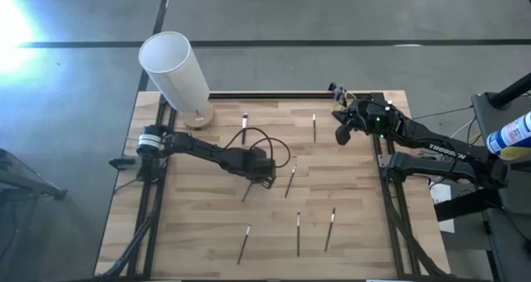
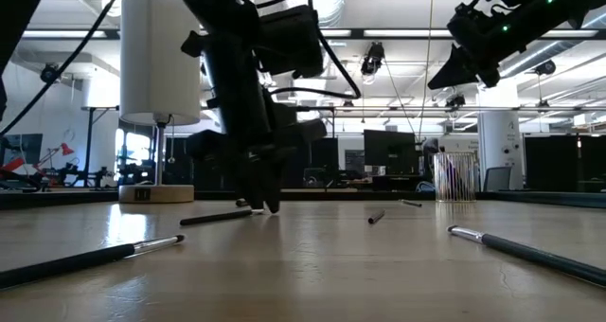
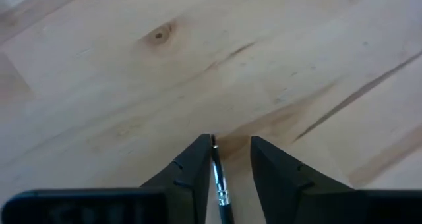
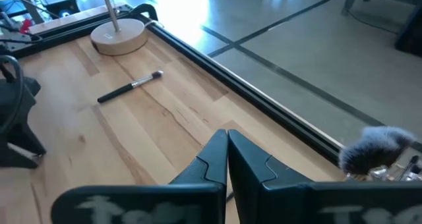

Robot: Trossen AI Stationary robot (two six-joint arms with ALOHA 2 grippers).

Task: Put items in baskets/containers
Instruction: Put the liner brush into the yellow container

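Note:
Several thin sticks with dark ends lie flat on the wooden table (image 1: 357, 232), among them ones at the far side (image 1: 244, 123) (image 1: 314, 126) and near the front (image 1: 299, 232). My left gripper (image 3: 231, 151) is open and low at the table's middle (image 1: 262, 177). Its fingers stand on either side of the tip end of one stick (image 3: 219, 178), which also shows in the high view (image 1: 246, 192). The small clear cup (image 2: 456, 178) stands far back with several sticks upright in it. My right gripper (image 4: 227, 148) is shut and empty, raised at the far right (image 1: 342, 133). My left gripper points down at the table with the stick's tip end (image 3: 213, 148) between its two fingers, close against the inner side of one finger (image 3: 198, 161). I cannot tell whether that finger touches it. The stick lies flat on the table.
A tall white cylinder (image 1: 174, 69) on a round wooden base (image 1: 199, 116) stands at the far left corner. A dark rail (image 4: 264, 102) runs along the table's far edge. A stick (image 4: 130, 85) lies near the base. A loose cable (image 1: 274, 145) loops over my left arm.

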